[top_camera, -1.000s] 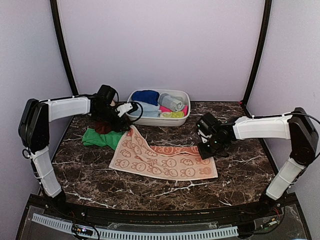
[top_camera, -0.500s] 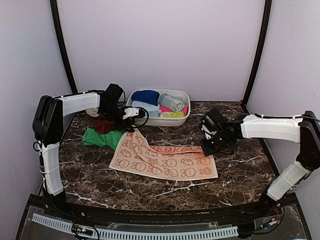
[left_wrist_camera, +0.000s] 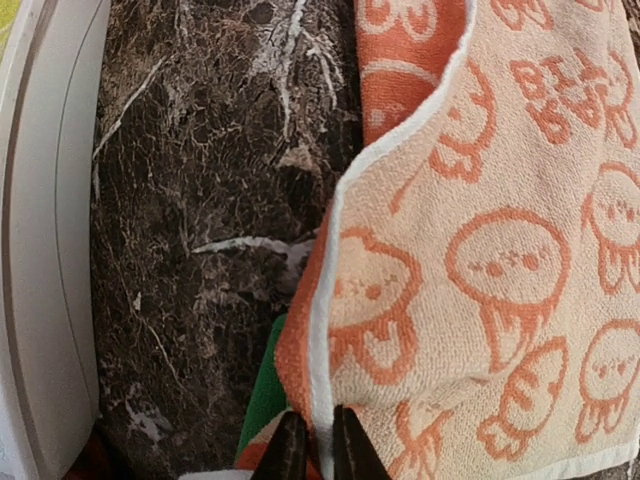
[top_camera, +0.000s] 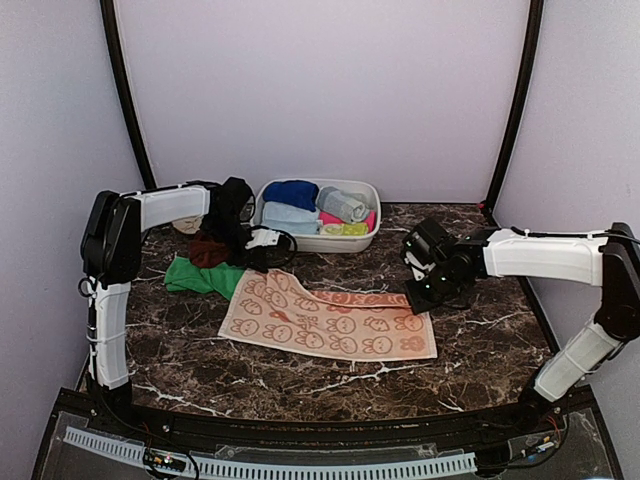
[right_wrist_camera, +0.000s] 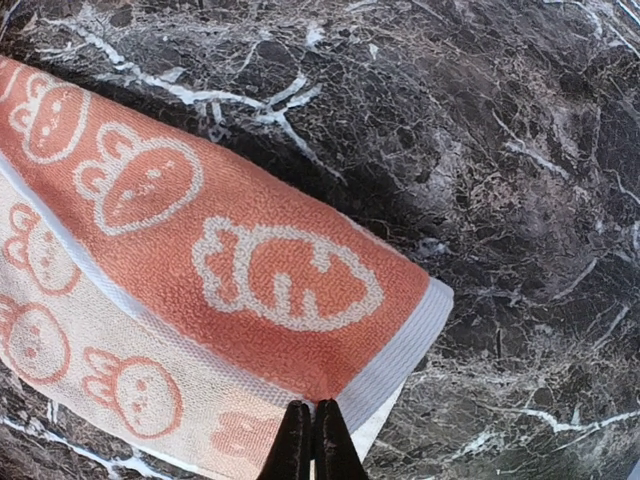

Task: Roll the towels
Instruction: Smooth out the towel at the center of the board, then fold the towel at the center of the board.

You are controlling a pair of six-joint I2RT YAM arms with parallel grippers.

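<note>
Cream towel [top_camera: 330,325] with orange prints lies spread on the marble table [top_camera: 480,345], its near edge flat. Your right gripper [right_wrist_camera: 312,408] is clamped on its far right corner, where the cloth folds over. Your left gripper [left_wrist_camera: 320,420] pinches the white hem at the far left corner, fingers almost touching. Beside that corner lies the green towel [top_camera: 198,276], and behind it the rust-brown towel [top_camera: 207,250], largely hidden by your left arm. Farthest back, the white basin [top_camera: 325,243] holds rolled cloths too small to sort out.
</note>
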